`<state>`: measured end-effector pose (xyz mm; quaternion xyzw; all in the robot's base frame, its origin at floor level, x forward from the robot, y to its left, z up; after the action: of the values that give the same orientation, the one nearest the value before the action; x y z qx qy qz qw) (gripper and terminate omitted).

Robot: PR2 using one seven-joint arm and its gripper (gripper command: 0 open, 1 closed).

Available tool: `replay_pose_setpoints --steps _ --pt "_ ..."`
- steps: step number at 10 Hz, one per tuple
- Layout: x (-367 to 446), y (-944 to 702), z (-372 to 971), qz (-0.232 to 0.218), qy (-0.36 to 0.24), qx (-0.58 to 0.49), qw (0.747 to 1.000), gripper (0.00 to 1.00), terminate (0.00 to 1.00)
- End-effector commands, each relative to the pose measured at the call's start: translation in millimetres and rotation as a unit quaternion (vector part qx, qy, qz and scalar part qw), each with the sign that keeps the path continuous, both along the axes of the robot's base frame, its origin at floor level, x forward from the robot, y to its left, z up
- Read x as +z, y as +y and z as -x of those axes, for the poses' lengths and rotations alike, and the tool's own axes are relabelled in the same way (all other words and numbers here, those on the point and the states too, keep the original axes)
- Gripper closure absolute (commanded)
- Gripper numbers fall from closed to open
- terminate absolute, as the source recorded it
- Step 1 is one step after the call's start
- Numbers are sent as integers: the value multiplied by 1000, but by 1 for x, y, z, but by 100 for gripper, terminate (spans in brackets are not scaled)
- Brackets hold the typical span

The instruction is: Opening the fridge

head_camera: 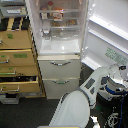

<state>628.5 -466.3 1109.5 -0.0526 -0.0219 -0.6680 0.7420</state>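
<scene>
We see the fridge standing at the far centre of the scene, its large upper door swung wide open toward the exterior view's right, so that the inner face of the door, with its white shelf rails, looks out at us. A green-lettered sticker shows low on that door. Inside the lit upper compartment we make out glass shelves carrying a few small items, too blurred for us to name. Below the compartment, the two lower drawers sit closed, each with a silver bar handle across its front.

Just beside the fridge on the exterior view's left stands a wooden drawer cabinet, several of its drawers pulled part-way out, with small objects lying on and in them.

In the near foreground the robot's white arm rises from the bottom edge and bends toward the exterior view's right, where its far end lies near the lower corner of the open door. We cannot tell how far the fingers are spread, nor whether they touch or hold the door: that part of the arm is a blur of white, blue and black shapes. A black part of the robot, with a blue cable running down it, shows at the near right.
</scene>
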Motion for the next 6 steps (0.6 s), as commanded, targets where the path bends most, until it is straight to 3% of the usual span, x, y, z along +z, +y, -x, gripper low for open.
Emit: replay_pose_setpoints --steps 1,5,6 --pt "-83 -343 12 -25 23 -53 998 0 0" --pt "-27 55 -23 32 -26 55 998 0 0" --pt "-28 138 -19 22 -48 91 994 0 0"
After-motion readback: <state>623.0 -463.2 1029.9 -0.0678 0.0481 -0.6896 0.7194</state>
